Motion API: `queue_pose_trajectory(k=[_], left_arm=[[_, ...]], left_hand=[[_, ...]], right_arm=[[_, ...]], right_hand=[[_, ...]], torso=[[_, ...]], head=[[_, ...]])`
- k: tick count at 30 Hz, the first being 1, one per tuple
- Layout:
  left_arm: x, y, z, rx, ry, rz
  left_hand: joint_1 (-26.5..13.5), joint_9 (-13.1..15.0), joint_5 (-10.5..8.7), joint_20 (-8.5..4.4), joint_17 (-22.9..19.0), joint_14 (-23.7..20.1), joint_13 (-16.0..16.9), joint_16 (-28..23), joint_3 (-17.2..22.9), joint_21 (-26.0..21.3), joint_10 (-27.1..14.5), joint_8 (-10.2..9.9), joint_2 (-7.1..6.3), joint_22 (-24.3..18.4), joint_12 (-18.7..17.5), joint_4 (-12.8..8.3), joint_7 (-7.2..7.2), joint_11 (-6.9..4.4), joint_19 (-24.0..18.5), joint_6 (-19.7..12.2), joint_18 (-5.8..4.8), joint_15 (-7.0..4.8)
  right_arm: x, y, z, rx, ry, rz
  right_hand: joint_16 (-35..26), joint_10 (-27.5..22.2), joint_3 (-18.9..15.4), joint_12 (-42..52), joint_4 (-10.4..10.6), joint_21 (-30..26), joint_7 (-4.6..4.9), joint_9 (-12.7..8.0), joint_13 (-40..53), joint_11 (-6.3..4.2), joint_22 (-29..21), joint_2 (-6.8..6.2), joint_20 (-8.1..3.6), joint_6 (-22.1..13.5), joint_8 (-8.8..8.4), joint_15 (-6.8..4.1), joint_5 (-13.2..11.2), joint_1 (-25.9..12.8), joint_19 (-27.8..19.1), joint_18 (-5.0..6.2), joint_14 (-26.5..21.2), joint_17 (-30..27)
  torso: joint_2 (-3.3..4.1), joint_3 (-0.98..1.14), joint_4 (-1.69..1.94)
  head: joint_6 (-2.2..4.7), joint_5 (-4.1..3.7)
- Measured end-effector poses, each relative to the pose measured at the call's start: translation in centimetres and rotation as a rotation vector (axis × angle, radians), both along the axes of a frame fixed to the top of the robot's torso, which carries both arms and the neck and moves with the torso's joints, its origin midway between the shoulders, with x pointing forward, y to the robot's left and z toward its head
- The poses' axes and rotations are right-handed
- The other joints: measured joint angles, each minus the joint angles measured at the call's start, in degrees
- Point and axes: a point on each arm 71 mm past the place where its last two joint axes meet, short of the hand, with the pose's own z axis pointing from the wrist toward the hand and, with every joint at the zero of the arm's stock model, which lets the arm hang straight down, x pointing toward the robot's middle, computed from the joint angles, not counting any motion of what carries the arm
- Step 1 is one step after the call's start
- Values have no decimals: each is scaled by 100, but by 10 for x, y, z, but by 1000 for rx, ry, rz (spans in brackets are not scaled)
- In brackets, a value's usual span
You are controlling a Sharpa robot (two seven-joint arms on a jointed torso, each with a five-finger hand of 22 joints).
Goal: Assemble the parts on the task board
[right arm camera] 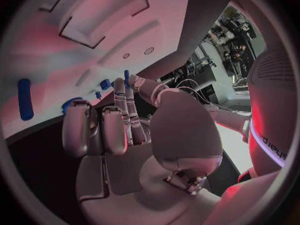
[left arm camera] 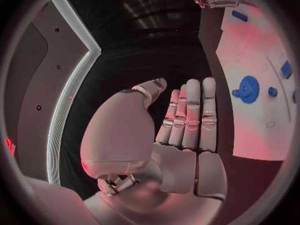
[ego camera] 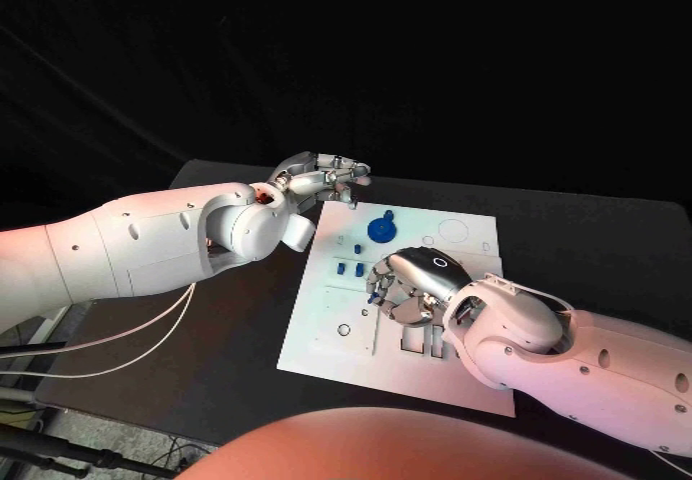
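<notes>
Head view, nearest first: the right hand [ego camera: 411, 290] lies over the middle of the task board [ego camera: 325, 350], its back turned up, so whatever is under its palm is hidden, and I cannot tell from here whether the fingers touch a part. Its wrist view shows the fingers [right arm camera: 103, 127] partly curled with a small blue part visible between the thumb and a fingertip, though the fingertips are foreshortened against the board, so contact there cannot be settled. The board is a white plate with shallow rectangular recesses near its close edge, partly covered by the right forearm, and small round holes [ego camera: 343, 329]. Just beyond the right hand stand small blue parts [ego camera: 346, 268], too small to make out in shape. Farther on sits a blue gear-like part [ego camera: 381, 228], with a toothed rim plain in the left wrist view [left arm camera: 249, 89]. At the board's far corner the left hand [ego camera: 320, 178] hovers, fingers [left arm camera: 190, 115] straight and pressed together, holding nothing.
</notes>
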Motion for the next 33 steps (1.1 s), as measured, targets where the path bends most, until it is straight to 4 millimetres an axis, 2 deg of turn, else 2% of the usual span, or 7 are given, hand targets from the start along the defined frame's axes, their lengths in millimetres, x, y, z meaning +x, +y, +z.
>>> queue_pose_trajectory(k=[5,11,33], left_arm=[[0,-5,0,-4,0,-12],[0,-8,0,-4,0,-19],[0,-6,0,3,-3,-19]], left_hand=[[0,0,0,0,0,0,0,0,0,0,0,0,0,0,0,0,0,0,0,0,0,0],[-23,0,0,0,-1,0,0,0,0,0,0,0,-23,-6,0,0,0,0,0,0,0,0],[-23,0,-1,0,1,-20,1,0,0,0,0,0,-23,-5,0,0,0,0,0,0,0,20]], right_arm=[[-1,3,-8,-2,12,3],[-1,6,-12,-3,18,6],[-1,6,-21,-31,38,11]], right_hand=[[0,-20,16,0,15,0,17,5,5,20,0,0,0,-19,-5,0,0,0,0,0,0,-9],[0,-20,16,-24,15,0,11,5,9,20,-1,0,0,-27,-11,0,44,0,0,0,0,-15],[0,-31,15,-23,16,0,17,16,18,9,3,0,0,-35,-33,0,67,0,0,0,0,-30]], torso=[[1,4,-3],[5,8,-4],[4,13,-9]], head=[[-1,65],[-1,100],[-1,124]])
